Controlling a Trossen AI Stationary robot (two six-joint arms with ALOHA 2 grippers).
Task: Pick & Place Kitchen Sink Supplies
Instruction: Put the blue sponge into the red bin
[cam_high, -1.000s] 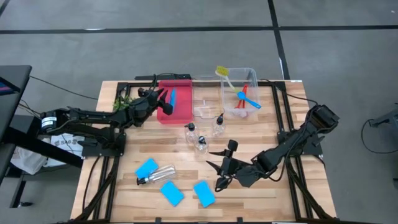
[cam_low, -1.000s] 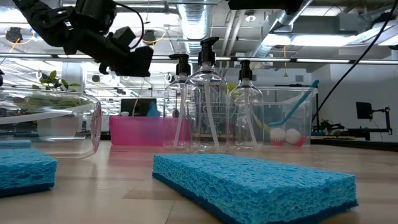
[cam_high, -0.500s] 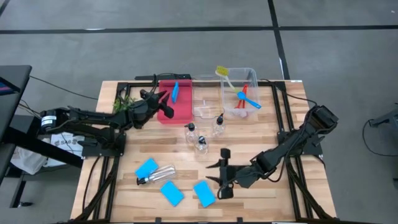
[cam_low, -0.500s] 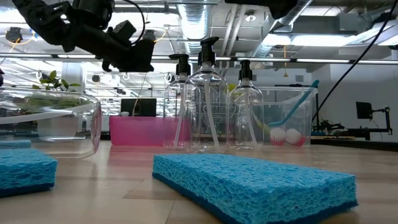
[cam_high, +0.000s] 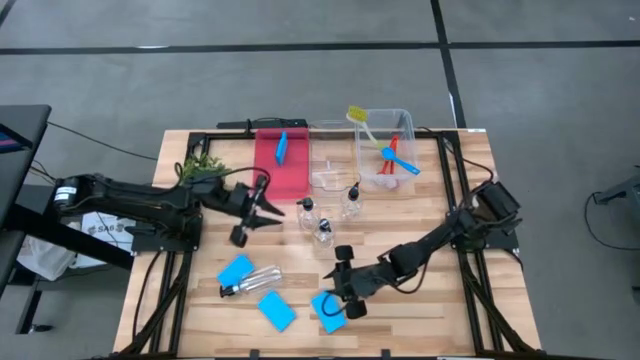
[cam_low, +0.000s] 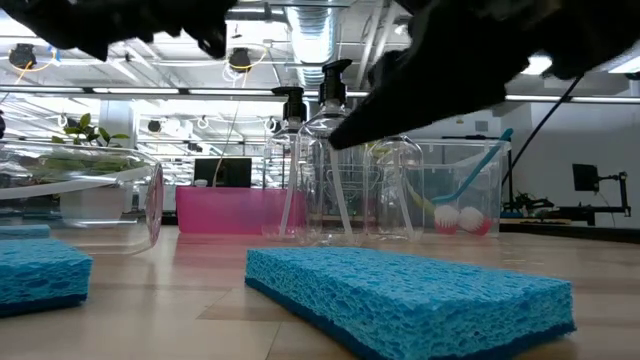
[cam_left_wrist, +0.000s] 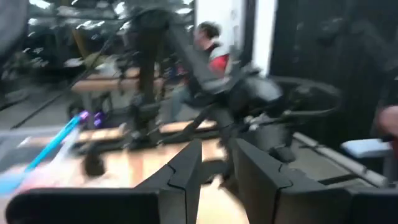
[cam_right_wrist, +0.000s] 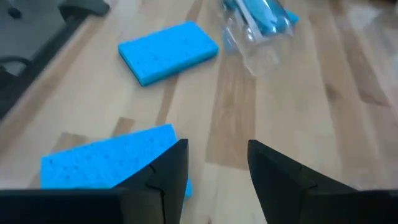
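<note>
Three blue sponges (cam_high: 236, 270) (cam_high: 277, 312) (cam_high: 328, 312) lie flat near the table's front edge, with a clear pump bottle (cam_high: 255, 280) on its side among them. Three more bottles (cam_high: 322, 228) stand upright mid-table. My right gripper (cam_high: 335, 285) hovers open, slanting down, just beside the rightmost sponge (cam_right_wrist: 112, 165); nothing is between its fingers (cam_right_wrist: 217, 163). My left gripper (cam_high: 272, 207) is open and empty, pointing level toward the upright bottles, left of them. In the left wrist view its fingers (cam_left_wrist: 217, 146) hold nothing. A narrow blue sponge (cam_high: 281, 148) rests in the red tray (cam_high: 290, 175).
Two clear bins (cam_high: 330, 165) (cam_high: 385, 150) stand at the back; the right one holds blue, red and yellow-green brushes (cam_high: 392, 155). A leafy plant (cam_high: 200, 165) sits at the back left. Bare wood lies between the upright bottles and the front sponges. A person shows beyond the table (cam_left_wrist: 208, 37).
My left gripper has drawn back from the red tray toward the table's near edge and swung round until it points right at the upright bottles. My right gripper has sunk and gone left toward the rightmost front sponge. The blue sponge has settled in the red tray; no other object has moved.
</note>
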